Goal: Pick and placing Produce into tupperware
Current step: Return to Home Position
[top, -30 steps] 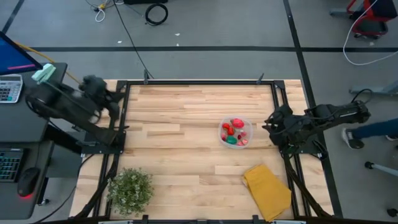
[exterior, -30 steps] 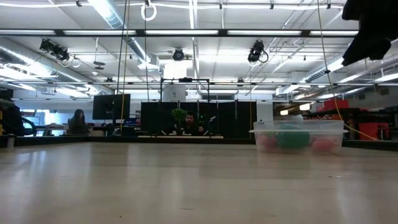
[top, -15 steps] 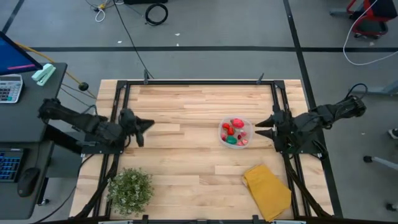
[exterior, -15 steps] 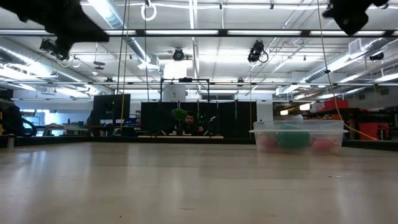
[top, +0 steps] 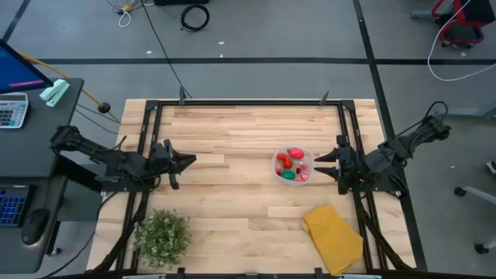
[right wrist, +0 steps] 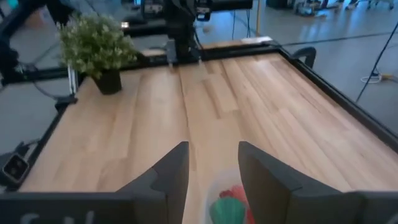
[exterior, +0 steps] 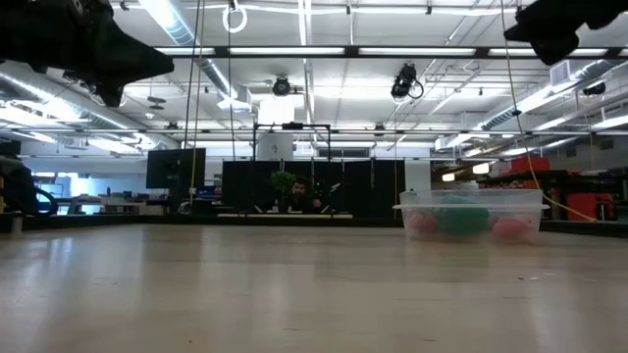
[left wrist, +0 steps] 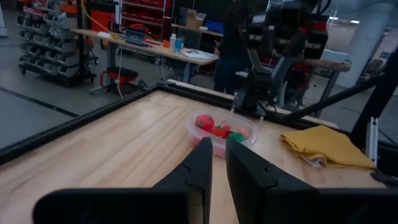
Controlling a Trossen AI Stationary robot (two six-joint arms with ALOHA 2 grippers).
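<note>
Beside the tupperware [top: 276,166], right gripper [top: 319,164] hangs level, released; left gripper [top: 187,160] clenched opposite.

A potted leafy plant [top: 163,235] stands at one corner of the pale wooden tabletop [top: 232,194], with a folded yellow cloth [top: 333,238] along the same edge. A calculator [top: 12,108] sits on a side desk [top: 31,167]; a coiled cable [top: 194,15] lies on the floor.
</note>
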